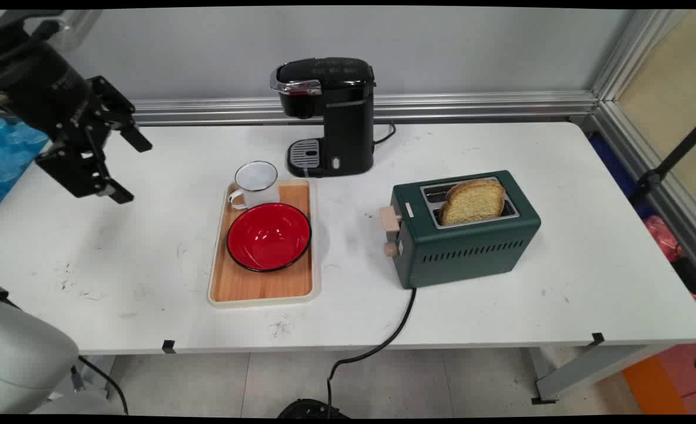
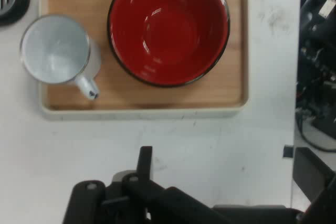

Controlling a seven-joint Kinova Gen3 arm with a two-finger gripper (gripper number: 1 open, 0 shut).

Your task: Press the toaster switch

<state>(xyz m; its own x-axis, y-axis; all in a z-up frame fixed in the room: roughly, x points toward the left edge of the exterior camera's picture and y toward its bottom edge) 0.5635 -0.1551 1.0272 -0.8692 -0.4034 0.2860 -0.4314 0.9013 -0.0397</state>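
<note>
My gripper [image 1: 135, 172] hangs open and empty above the table's left part, well left of a wooden tray [image 1: 239, 288]. On the tray stand a red bowl [image 1: 269, 236] and, behind it, a white enamel mug [image 1: 256, 182] with its handle to the left. The hand view looks down on the same tray [image 2: 142, 109], with the bowl [image 2: 168, 27] and the mug [image 2: 56, 50] side by side above my gripper [image 2: 226, 166]. One fingertip [image 2: 145, 157] shows over bare table, short of the tray's edge.
A black coffee maker [image 1: 330, 115] stands behind the tray near the wall. A green toaster [image 1: 466, 229] with a slice of bread [image 1: 473, 201] upright in its slot sits to the right, its black cord [image 1: 383, 344] running off the front edge.
</note>
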